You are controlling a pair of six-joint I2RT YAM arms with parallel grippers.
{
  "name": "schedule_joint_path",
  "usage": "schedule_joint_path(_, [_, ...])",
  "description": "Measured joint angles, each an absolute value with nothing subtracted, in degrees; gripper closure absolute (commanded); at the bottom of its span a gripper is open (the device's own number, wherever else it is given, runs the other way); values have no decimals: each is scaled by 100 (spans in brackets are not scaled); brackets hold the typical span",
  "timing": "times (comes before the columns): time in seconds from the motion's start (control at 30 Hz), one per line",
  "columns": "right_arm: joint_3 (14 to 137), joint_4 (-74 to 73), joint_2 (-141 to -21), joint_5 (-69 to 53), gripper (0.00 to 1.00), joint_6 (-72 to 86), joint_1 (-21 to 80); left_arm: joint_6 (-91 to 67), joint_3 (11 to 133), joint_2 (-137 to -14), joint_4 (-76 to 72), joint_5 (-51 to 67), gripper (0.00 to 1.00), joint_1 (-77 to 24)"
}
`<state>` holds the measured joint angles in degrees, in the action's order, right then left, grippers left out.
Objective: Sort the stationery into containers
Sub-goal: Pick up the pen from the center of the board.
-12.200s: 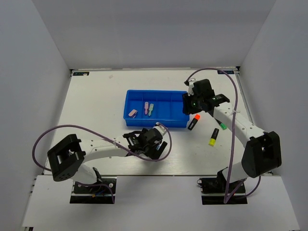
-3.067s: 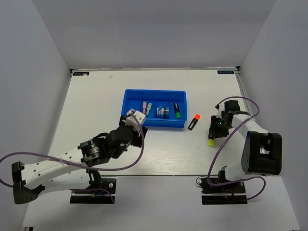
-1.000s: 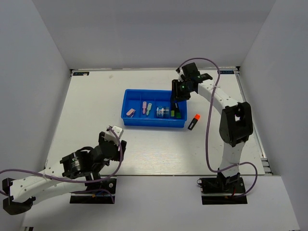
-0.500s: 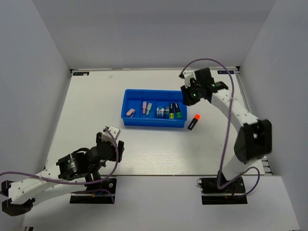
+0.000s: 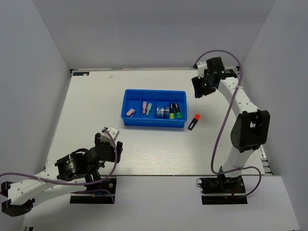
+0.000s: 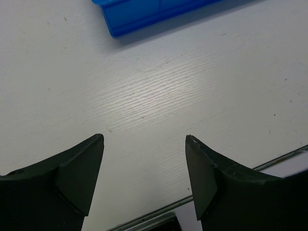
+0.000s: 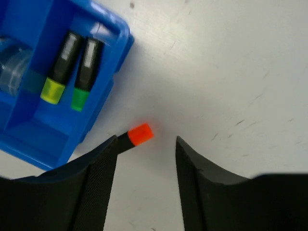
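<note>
While inside tray (image 5: 154,124), highlighters (image 5: 172,110) near tape (image 5: 161,112).

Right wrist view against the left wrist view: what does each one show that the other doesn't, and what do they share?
Only the right wrist view shows stationery: the orange-capped highlighter lying on the table outside the blue tray. Inside the tray, the yellow-capped highlighter and green-capped highlighter lie side by side, next to part of the tape roll.
Only the left wrist view shows an edge of the table. It catches just a corner of the tray, with no contents visible.
Both show the tray, the white table and open, empty jaws on the right gripper and left gripper.
</note>
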<state>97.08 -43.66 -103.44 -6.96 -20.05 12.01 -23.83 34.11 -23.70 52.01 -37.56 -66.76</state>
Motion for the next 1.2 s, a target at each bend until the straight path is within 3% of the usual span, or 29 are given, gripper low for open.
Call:
schedule_joint_path(0.13, [8508, -4458, -10084, -749, 26, -458, 1166, -2383, 3411, -2467, 5207, -3752, 21, -6676])
schedule_joint_path(0.33, [7387, -4512, -9981, -792, 26, 1107, 1203, -2383, 3411, -2484, 5214, -3750, 21, -6676])
schedule_joint_path(0.7, [6753, -3468, -9697, -318, 35, 2449, 1234, -2383, 3411, -2443, 5212, -3750, 21, -6676])
schedule_joint_path(1.0, [6805, -3242, -10512, -56, 38, 2884, 1299, -2386, 3411, -2443, 5231, -3750, 21, -6676])
schedule_joint_path(1.2, [6825, -3166, -10549, 252, 56, 2956, 1358, -2386, 3411, -2440, 5231, -3750, 21, -6676])
